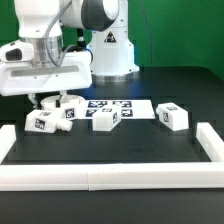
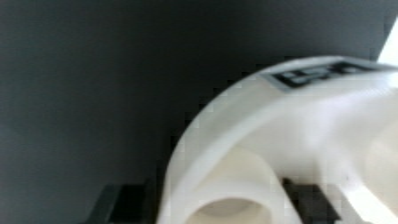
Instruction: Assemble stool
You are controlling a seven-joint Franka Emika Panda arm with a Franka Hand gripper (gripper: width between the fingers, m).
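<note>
The stool lies in loose white parts on the black table. In the wrist view, a curved, dish-like white seat (image 2: pixel 267 130) with a black-and-white tag on its rim fills the lower right of the picture. My gripper (image 2: pixel 222 205) is closing on it, with a dark finger (image 2: pixel 128 200) on either side of a rounded socket. In the exterior view my gripper (image 1: pixel 48 98) reaches down at the left onto the seat (image 1: pixel 66 106), which it hides only a little. Stubby tagged legs lie near: one (image 1: pixel 42 121) beside the gripper, one (image 1: pixel 106 118) in the middle, one (image 1: pixel 172 116) towards the exterior view's right.
The marker board (image 1: pixel 128 104) lies flat behind the middle leg. Long white rails fence the work area at the front (image 1: pixel 110 178), left (image 1: pixel 8 142) and right (image 1: pixel 210 142). The robot's base (image 1: pixel 108 45) stands at the back.
</note>
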